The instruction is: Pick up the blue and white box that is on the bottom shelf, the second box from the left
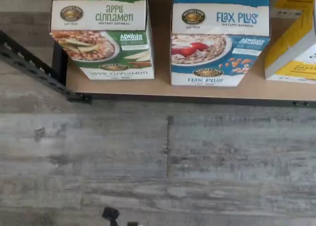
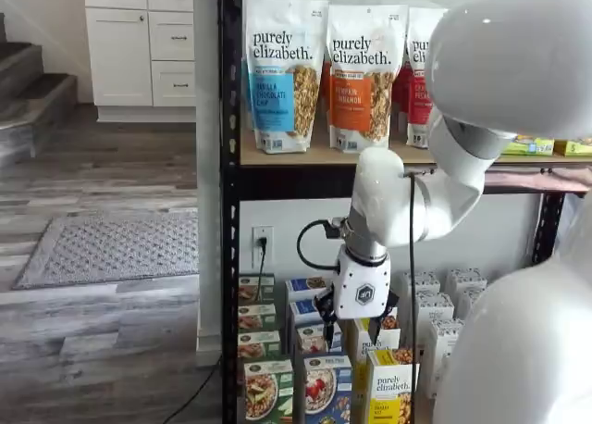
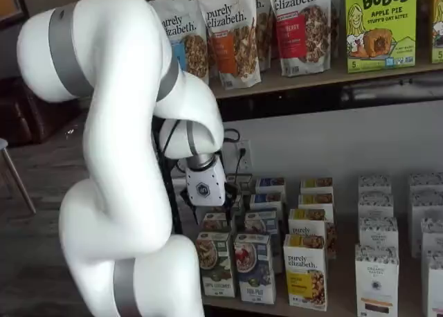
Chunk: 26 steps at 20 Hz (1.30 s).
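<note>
On the bottom shelf (image 1: 163,90), in the wrist view, we see the blue and white box (image 1: 219,38) standing upright at the front edge, printed "Flax Plus". A green-fronted carton (image 1: 101,33) stands near it across a gap, and a tilted yellow carton (image 1: 296,48) sits just beside it on the other flank. Grey plank flooring (image 1: 148,157) fills the foreground.

In a shelf view, we find the blue and white box (image 2: 324,392) in the front row, between the green-fronted carton (image 2: 264,392) and the yellow carton (image 2: 390,387). The pincer (image 2: 356,327) hangs above the rows behind it; its fingers are parted.

In a shelf view, the blue and white box (image 3: 254,268) stands below the pincer (image 3: 208,210), whose fingers are parted above the cartons.
</note>
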{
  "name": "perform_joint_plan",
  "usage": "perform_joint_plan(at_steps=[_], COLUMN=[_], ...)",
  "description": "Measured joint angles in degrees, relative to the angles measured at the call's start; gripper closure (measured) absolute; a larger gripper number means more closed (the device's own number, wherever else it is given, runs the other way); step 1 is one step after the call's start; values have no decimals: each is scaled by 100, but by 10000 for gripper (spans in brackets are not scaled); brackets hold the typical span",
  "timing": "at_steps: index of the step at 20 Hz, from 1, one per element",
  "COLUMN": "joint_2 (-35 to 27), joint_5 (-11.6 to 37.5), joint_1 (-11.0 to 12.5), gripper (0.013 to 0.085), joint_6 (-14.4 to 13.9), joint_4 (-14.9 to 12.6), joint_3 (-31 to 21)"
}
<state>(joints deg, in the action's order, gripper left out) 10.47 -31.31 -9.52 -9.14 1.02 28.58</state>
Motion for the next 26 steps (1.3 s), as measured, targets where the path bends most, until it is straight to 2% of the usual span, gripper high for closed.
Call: perform_joint_plan(at_steps=[8, 16, 21, 26], joint_2=[-611, -1056, -1318, -1688], joint_5=[305, 487, 724, 988], joint_1=[109, 73, 75, 55], gripper=[130, 130, 130, 130], joint_6=[92, -190, -121, -364], joint_4=[-27, -310, -237, -483], joint_3=[277, 539, 640, 785])
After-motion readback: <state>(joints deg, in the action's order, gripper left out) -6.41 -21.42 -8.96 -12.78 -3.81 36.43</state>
